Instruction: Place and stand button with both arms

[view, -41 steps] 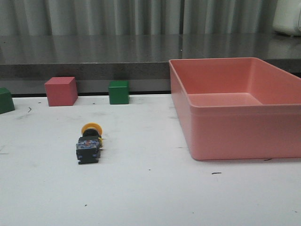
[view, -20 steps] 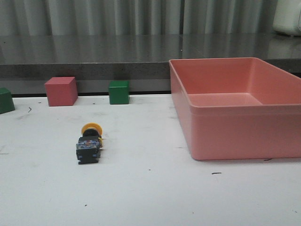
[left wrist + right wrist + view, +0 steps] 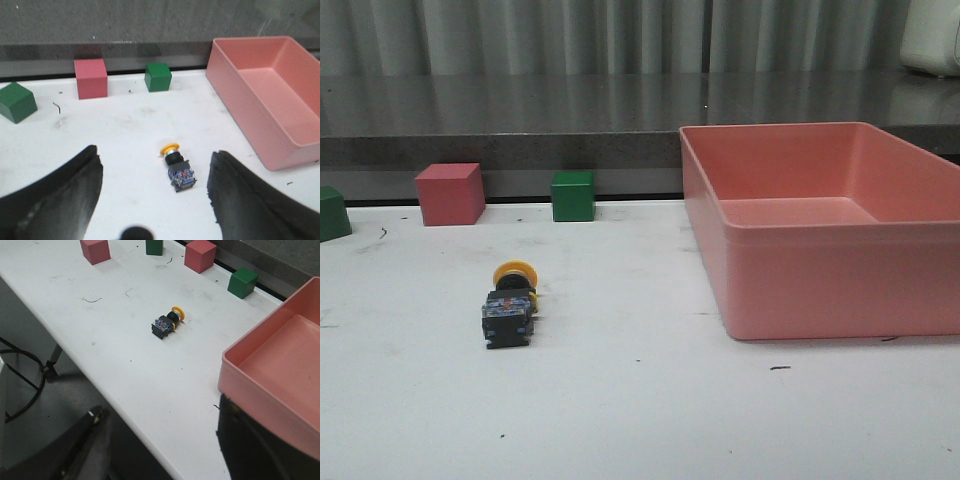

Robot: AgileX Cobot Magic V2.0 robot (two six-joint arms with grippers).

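The button [image 3: 510,303] lies on its side on the white table, yellow cap toward the back, black-and-blue base toward me. It also shows in the left wrist view [image 3: 178,166] and in the right wrist view [image 3: 168,322]. My left gripper [image 3: 155,170] is open and empty, raised above the table, with the button nearer its right finger [image 3: 240,200]. My right gripper [image 3: 160,432] is open and empty, high over the table's front edge, far from the button. Neither arm shows in the front view.
A large pink bin [image 3: 830,225] stands on the right of the table. A pink cube [image 3: 450,193] and a green cube [image 3: 572,196] sit along the back, another green cube [image 3: 332,212] at the far left edge. A dark ledge runs behind the table.
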